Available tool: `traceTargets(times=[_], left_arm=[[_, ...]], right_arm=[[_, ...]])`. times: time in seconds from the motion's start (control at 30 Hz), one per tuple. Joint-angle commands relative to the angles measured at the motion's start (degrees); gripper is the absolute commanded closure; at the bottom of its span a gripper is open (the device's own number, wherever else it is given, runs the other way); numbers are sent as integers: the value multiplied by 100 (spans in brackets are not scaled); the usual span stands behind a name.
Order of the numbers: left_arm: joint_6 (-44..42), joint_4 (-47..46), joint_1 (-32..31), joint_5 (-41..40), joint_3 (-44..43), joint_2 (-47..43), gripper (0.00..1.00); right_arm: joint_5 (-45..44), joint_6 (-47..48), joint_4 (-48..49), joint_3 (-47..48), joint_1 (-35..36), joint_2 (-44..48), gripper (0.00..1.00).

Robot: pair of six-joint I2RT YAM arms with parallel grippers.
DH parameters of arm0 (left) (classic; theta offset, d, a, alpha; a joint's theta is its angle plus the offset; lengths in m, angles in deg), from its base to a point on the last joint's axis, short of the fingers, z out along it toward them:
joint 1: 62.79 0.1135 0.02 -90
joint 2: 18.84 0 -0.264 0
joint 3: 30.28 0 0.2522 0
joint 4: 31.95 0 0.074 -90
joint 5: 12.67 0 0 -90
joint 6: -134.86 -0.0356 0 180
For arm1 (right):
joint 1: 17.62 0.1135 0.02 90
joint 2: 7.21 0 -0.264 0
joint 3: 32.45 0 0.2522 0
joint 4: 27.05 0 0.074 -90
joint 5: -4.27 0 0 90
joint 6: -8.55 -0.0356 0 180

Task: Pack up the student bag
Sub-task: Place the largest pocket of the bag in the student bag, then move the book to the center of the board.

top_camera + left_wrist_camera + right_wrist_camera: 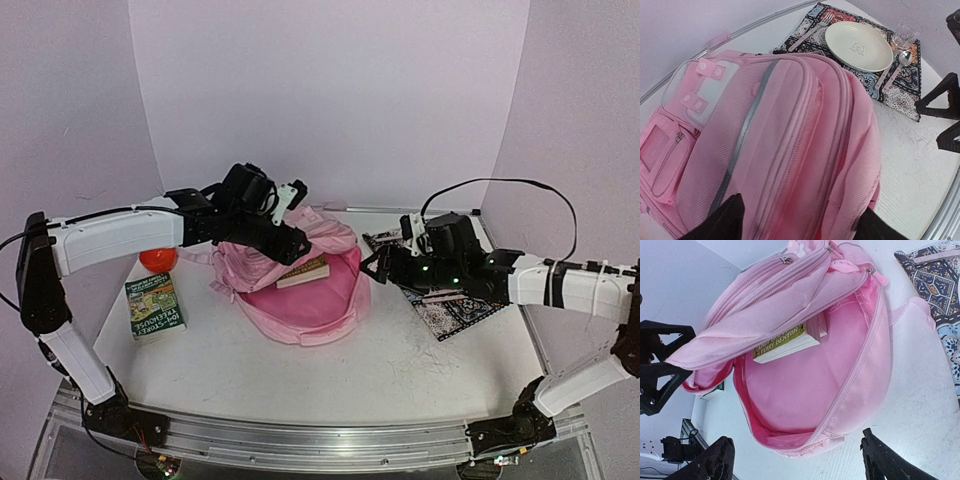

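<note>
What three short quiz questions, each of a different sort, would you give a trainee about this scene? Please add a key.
1. True or false: the backpack is zipped shut.
2. What lies inside the backpack? A) a book B) a shoe C) a bottle
3. Fill in: the left gripper and the right gripper both stand ____, holding nothing.

Key: 1 false, its main compartment gapes open; 2 A; 3 open.
</note>
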Motion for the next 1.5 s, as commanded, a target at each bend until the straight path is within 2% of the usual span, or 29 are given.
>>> traceTargets(times=[0.0, 0.13, 0.23, 0.5, 0.73, 0.9, 1.1, 1.2, 1.33, 1.47], left_arm=[[518, -257, 198, 364, -4, -589, 18], [855, -164, 366, 676, 160, -1056, 3], [1099, -108, 654, 882, 445, -1338, 0], [2015, 339, 1397, 594, 1013, -1654, 0], [2319, 804, 2175, 45, 1430, -1838, 0], [2653, 775, 2985, -301, 2182, -2548, 0], [2782, 643, 4159, -40, 3094, -3128, 3], [2965, 550, 4558, -109, 3466, -3446, 7], [3139, 327, 4895, -581, 4062, -3901, 11], [3235, 55, 5407, -364, 4480, -3872, 15]], right_arm=[[-137, 309, 39, -111, 30, 340, 11], [-155, 509, 5, -95, 26, 416, 10], [-124, 647, -6, -35, 26, 382, 9], [27, 859, -17, 131, 26, 243, 7], [169, 926, -21, 164, 28, 156, 7], [349, 991, -19, 246, 26, 62, 7], [579, 1134, -8, 350, 26, -92, 7], [725, 1168, 3, 381, 26, -154, 7], [989, 1216, 66, 388, 26, -222, 8], [1230, 1280, 136, 356, 28, -258, 8]])
